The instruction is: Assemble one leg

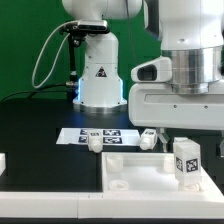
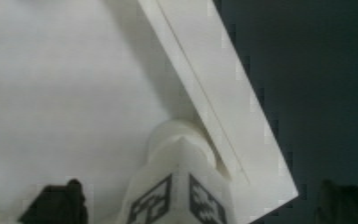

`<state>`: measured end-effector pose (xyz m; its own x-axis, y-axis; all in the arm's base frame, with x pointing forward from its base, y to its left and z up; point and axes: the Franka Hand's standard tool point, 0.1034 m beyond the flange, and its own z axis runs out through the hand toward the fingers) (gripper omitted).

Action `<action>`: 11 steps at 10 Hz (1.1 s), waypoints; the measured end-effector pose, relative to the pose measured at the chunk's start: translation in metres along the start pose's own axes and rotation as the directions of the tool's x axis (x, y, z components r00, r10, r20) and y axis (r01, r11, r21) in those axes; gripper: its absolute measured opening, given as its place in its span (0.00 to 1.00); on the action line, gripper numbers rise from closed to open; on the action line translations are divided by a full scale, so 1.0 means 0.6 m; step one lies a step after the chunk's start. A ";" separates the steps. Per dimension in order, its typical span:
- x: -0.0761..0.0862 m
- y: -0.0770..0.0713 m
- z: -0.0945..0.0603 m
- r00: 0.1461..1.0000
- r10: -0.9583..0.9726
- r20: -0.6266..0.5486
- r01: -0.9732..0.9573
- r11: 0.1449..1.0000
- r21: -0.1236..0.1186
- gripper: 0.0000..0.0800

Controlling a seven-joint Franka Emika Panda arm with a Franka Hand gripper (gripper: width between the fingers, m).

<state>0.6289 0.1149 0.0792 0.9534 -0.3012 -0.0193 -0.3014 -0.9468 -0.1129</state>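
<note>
On the exterior view's left, a small white post (image 1: pixel 92 142) lies on its side on the black bench (image 1: pixel 40 120), just beside the marker board (image 1: pixel 103 132). A second post (image 1: pixel 148 138) lies on its side near the board's other end.

Further to the exterior view's right is the leg (image 1: pixel 185 160) I want. It stands upright on the big white panel (image 1: pixel 135 172). Its black-and-white tag faces the camera. My hand (image 1: pixel 190 138) hangs right over it.

In the wrist view the leg (image 2: pixel 176 178) sits between my two dark fingertips (image 2: pixel 55 200). They are wide apart and hold nothing.

I think the leg is light and hard. It will not bend or squash. Its plastic looks smooth, so it may slip. I should come straight down and pinch it on two opposite sides, around the middle, so it does not tip.
</note>
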 end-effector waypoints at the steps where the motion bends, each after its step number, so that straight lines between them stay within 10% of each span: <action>1: 0.003 0.003 0.001 0.985 -0.175 -0.003 0.175 0.984 -0.021 0.81; 3: 0.007 0.002 0.003 0.935 -0.355 -0.002 0.354 0.935 -0.030 0.81; 7: 0.007 0.006 0.004 0.942 -0.336 -0.001 0.335 0.942 -0.032 0.36; 11: 0.006 0.000 0.007 0.999 0.039 -0.035 -0.040 0.999 -0.029 0.36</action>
<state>0.6326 0.1145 0.0752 0.9399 -0.3411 0.0109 -0.3391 -0.9370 -0.0833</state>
